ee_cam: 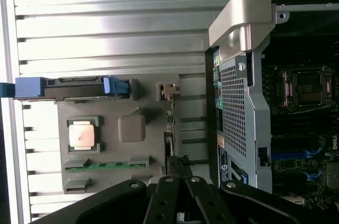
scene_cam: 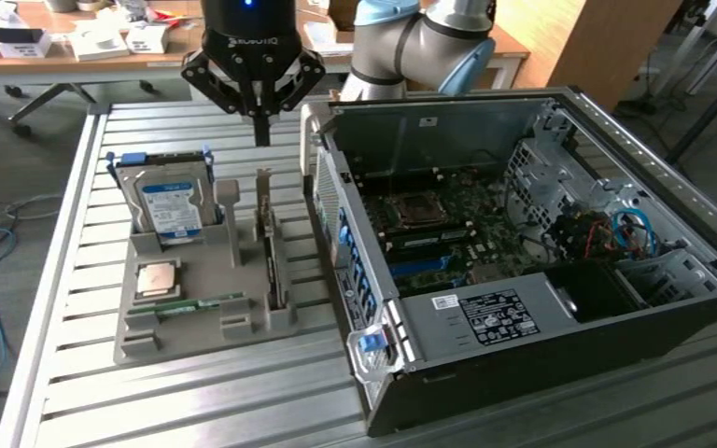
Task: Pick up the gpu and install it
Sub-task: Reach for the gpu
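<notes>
The job's barely begun: the gpu (scene_cam: 272, 266) stands on its edge in a slot of the grey tray (scene_cam: 184, 341), btw the hard drive (scene_cam: 169, 201) and the open computer box (scene_cam: 521, 392), not picked up yet. The gripper (scene_cam: 260, 131) hangs above the card's metal end, not touching it, w/ fingers pinched together on nothing. So the grab and the putting-in are both left to do.

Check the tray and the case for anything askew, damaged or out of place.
Nothing stands out. On the tray, the hard drive and gpu stand upright in their slots; the CPU lies flat in its recess and the memory stick stands on its long edge in its holders. The case lies open on its side. The gripper hangs shut above the gpu.
</notes>
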Robot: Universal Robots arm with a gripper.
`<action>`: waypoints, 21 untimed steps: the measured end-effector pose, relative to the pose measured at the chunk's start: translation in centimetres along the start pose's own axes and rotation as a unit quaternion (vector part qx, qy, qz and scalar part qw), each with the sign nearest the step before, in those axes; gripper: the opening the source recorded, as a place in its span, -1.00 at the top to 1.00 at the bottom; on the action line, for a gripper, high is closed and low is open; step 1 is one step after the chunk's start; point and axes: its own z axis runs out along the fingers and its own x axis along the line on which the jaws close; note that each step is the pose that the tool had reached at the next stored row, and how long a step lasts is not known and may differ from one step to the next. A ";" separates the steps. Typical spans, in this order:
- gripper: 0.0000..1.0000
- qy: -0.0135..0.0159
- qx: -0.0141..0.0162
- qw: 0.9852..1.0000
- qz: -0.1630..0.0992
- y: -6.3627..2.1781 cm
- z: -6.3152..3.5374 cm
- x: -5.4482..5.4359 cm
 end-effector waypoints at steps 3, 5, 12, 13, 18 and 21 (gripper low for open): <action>0.79 0.000 0.000 1.000 0.000 0.00 0.00 0.0; 0.79 0.000 0.000 1.000 0.000 -0.06 -0.01 0.0; 0.79 0.000 0.000 1.000 0.000 -0.95 -0.05 0.1; 0.79 0.000 0.000 1.000 0.000 -1.10 -0.05 0.1; 0.79 0.000 0.000 1.000 0.000 -1.74 -0.08 0.1; 0.79 0.000 0.000 1.000 0.000 -2.01 -0.10 0.1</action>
